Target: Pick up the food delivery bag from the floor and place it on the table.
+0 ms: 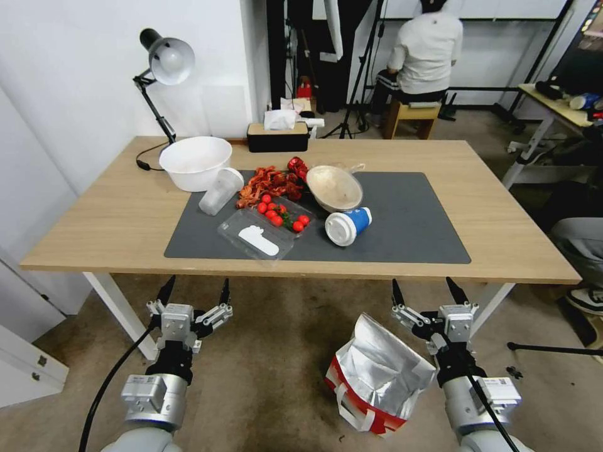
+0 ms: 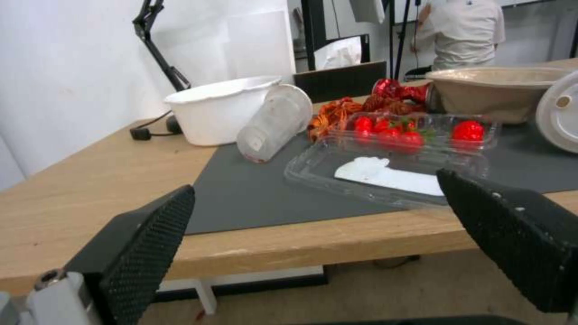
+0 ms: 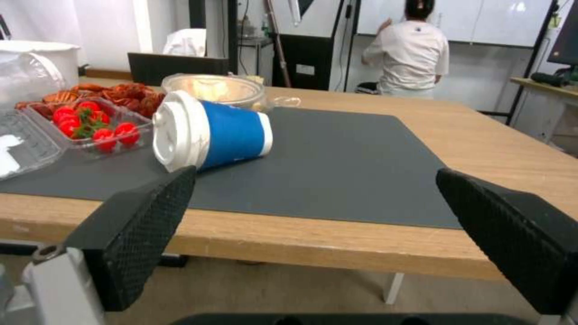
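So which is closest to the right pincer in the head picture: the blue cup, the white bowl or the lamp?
From the right pincer, held open below the table edge:
1. Blue cup, lying on its side on the grey mat, nearest.
2. White bowl, on the table's far left.
3. Lamp, behind the bowl, farthest.

A crinkled, shiny foil lining is shown inside the food delivery bag (image 1: 381,370). The counter (image 1: 113,220) is topped in matt light wood, overlaid by a smooth matt grey mat (image 1: 408,226). The tray (image 1: 264,232) is clear glossy plastic. Knurled black pads are seen on the jaws.
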Motion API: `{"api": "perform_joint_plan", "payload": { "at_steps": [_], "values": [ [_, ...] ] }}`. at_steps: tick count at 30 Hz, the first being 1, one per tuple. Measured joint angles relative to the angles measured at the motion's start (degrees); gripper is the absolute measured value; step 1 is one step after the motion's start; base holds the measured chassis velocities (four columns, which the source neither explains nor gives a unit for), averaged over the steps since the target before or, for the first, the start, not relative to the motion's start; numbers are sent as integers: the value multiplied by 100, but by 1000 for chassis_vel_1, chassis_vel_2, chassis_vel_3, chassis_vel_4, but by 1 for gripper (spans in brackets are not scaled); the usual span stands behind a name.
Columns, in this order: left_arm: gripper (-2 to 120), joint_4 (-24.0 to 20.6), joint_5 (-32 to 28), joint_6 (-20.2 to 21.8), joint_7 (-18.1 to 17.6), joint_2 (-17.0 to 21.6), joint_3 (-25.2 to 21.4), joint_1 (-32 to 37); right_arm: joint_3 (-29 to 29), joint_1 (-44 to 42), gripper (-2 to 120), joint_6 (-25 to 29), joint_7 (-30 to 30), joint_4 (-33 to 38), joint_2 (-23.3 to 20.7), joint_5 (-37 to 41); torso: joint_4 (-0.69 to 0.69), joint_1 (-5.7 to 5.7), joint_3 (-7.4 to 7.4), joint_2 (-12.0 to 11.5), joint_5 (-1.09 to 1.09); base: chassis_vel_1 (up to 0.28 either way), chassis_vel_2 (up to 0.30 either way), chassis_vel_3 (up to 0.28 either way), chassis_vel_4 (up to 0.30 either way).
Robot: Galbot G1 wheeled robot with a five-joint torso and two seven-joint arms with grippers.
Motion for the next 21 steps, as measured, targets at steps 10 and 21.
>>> {"api": "perform_joint_plan", "payload": {
  "at_steps": [10,21],
  "values": [
    [100,0,0,0,0,0,0,0,0,0,100,0,0,0,0,0,0,0,0,0,0,0,0,0,0],
    [100,-584,-595,863,-712,-363,705,54,0,-353,100,-823,-337,619,220,196,0,0,0,0,0,0,0,0,0]
  ]
}}
